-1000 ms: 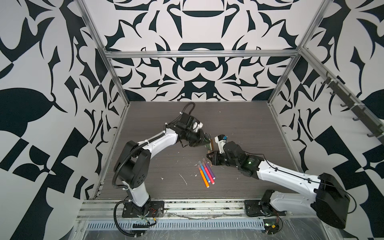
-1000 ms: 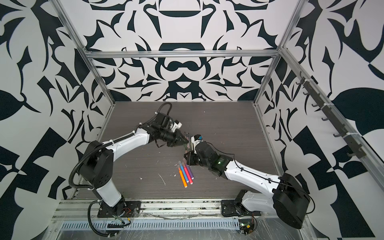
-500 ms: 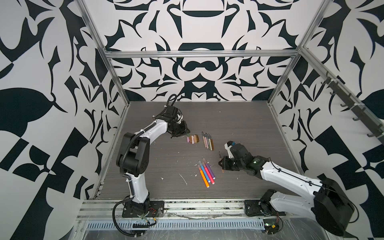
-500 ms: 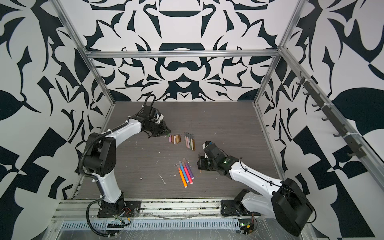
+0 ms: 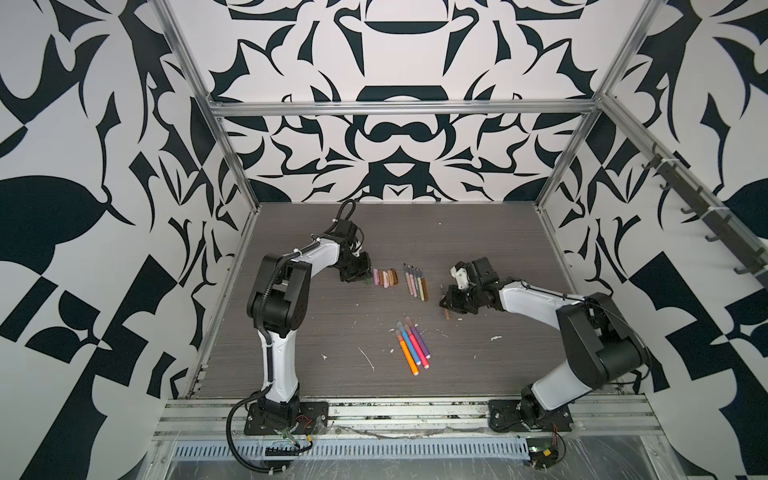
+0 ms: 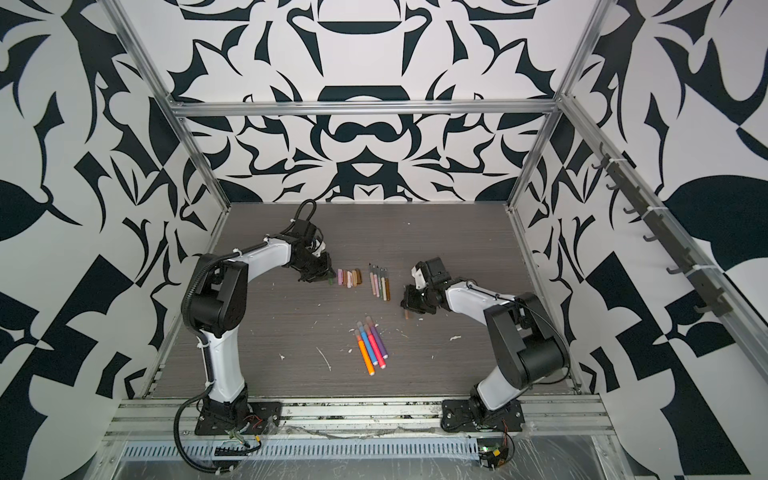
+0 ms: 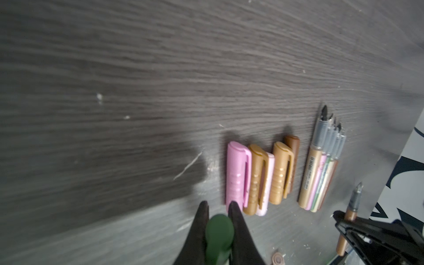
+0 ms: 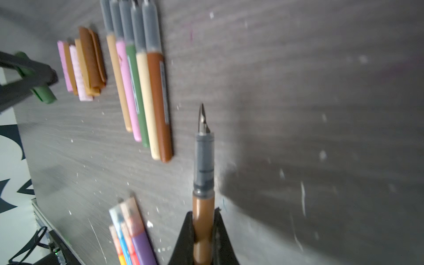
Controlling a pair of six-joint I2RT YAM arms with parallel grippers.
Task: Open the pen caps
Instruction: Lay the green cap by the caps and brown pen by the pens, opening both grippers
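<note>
Caps number 6. 5 pen caps [image 7: 259, 176] lie side by side in a tight row on the desk [image 5: 291, 332], toward the back and left of centre: pink, tan, pale pink, tan, brown. The 6th, a green cap [image 7: 219, 231], is pinched between the left fingers [image 7: 202, 220], just beside the pink end of that row. Whether it touches the desk cannot be told.

Pens number 10. 5 uncapped pens [image 8: 142, 91] lie in a row near the caps on their right, barrels touching and grey nib sections all pointing toward the back wall: tan, pink, green, cream, brown. 4 capped pens [image 5: 412, 347], orange, blue, pink and purple, lie fanned together nearer the front, well apart from both rows. 1 brown pen [image 8: 203, 183], uncapped with its metal nib bare, is clamped by its barrel between the right fingers [image 8: 219, 231], to the right of the uncapped row.

In both top views the left arm rises from its front base with the elbow high and the wrist bent down at the left end of the cap row. The right arm stretches low toward the centre, forearm almost level, fingers tipped toward the desk.
</note>
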